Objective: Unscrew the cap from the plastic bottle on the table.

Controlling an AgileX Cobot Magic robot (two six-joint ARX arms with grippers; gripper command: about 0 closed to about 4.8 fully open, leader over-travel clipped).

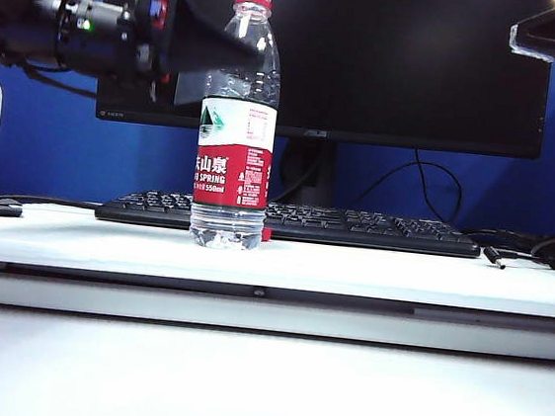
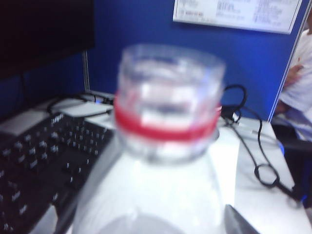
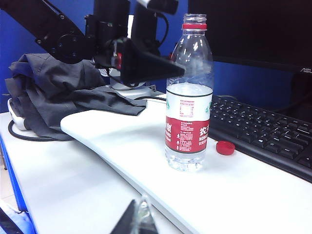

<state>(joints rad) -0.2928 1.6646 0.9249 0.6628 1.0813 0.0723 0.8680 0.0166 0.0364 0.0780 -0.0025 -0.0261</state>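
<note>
— Two grippers, what are they doing?
— The left gripper (image 3: 170, 68) hangs level beside the shoulder of the plastic bottle (image 1: 238, 124), its dark wedge-shaped fingers spread wide and holding nothing. The right gripper (image 3: 139, 217) hangs high at the right side, well apart from the bottle, jaws pressed together and empty.
— And the bottle?
— Upright on the table (image 1: 370, 272), clear and smooth-walled, ribbed at the base, with a glossy red-and-white label. Its threaded neck is bare above a thin red ring.
— The cap?
— The cap (image 3: 225, 147), small, round, red, lies on the white tabletop between the bottle's base and the black keyboard (image 1: 355, 226).
</note>
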